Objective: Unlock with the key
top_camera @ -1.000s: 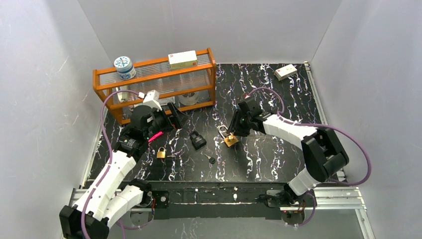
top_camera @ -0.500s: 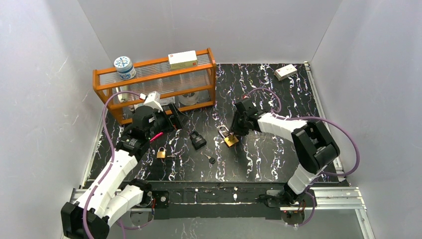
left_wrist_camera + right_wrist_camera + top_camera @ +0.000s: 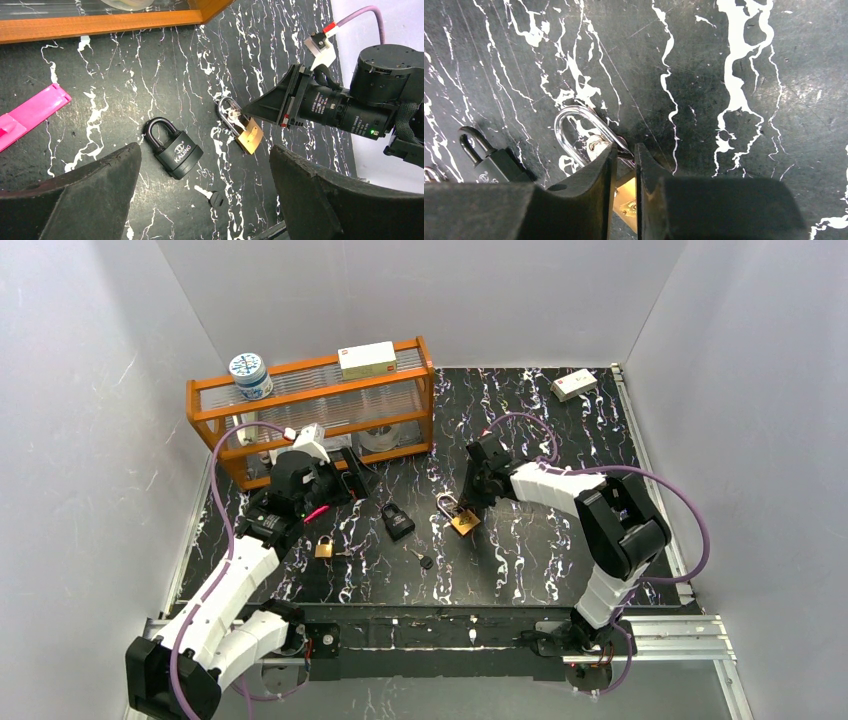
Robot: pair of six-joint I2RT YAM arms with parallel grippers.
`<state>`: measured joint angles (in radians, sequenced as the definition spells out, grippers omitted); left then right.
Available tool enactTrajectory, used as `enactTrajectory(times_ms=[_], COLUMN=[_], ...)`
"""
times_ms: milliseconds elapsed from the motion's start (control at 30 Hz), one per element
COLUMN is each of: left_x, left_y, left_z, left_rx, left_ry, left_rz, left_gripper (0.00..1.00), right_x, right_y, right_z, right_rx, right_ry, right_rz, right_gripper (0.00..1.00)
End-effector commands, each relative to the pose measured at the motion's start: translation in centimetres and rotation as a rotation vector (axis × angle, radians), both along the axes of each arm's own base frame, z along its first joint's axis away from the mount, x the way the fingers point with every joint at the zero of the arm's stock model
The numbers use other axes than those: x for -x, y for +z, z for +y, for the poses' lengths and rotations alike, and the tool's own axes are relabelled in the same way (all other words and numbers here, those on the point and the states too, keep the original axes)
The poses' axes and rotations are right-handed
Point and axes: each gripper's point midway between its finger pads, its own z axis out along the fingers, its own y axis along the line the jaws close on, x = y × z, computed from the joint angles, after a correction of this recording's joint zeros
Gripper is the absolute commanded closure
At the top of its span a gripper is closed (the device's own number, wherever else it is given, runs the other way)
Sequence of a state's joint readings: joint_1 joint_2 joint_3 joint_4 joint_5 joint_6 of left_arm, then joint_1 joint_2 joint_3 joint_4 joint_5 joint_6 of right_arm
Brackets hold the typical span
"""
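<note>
Now the right tool [image 3: 625, 150] has narrowed to a slit astride the brass padlock [image 3: 248, 136], grip unconfirmed, likely closing on the key [image 3: 425, 561] in its shackle.

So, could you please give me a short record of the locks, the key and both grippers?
right gripper: jaws nearly together over the brass padlock, at the foot of its shackle; grip unconfirmed
left gripper: wide open, empty
black padlock: lying flat, untouched, left of the brass one
key: in the brass padlock's shackle, grip unconfirmed
small padlock: further left, untouched
</note>
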<state>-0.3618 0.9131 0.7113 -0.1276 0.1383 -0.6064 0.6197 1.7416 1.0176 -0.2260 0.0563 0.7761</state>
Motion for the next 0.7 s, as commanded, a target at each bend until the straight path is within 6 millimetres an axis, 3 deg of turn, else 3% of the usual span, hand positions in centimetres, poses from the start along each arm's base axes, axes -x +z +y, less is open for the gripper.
enactTrajectory(times_ms=[0,300,500,667], left_x=[-0.1,0.0,0.1,0.4], left_y=[-0.2,-0.3,-0.6,-0.7], left_z=[0.4,0.4,0.4,-0.2], left_rx=[-0.008,-0.013,-0.013,0.005], left_ry=[0.015,0.013,0.007,-0.027], left_rz=[-0.009,-0.007,0.0,0.003], left_gripper=[0.02,0.02,0.02,0.02], right_x=[-1.5,-1.3,-0.8,-0.1], right_y=[2.0,3.8,5.2,7.4], right_z=[1.3,1.4,2.1,3.4], right_rx=[-0.021,-0.029,-0.072,-0.144], right_ry=[0.028,0.04,0.086,0.247], right_rz=[-0.076,-0.081,-0.085,-0.174], right_gripper=[0.76,0.98,0.99,0.99])
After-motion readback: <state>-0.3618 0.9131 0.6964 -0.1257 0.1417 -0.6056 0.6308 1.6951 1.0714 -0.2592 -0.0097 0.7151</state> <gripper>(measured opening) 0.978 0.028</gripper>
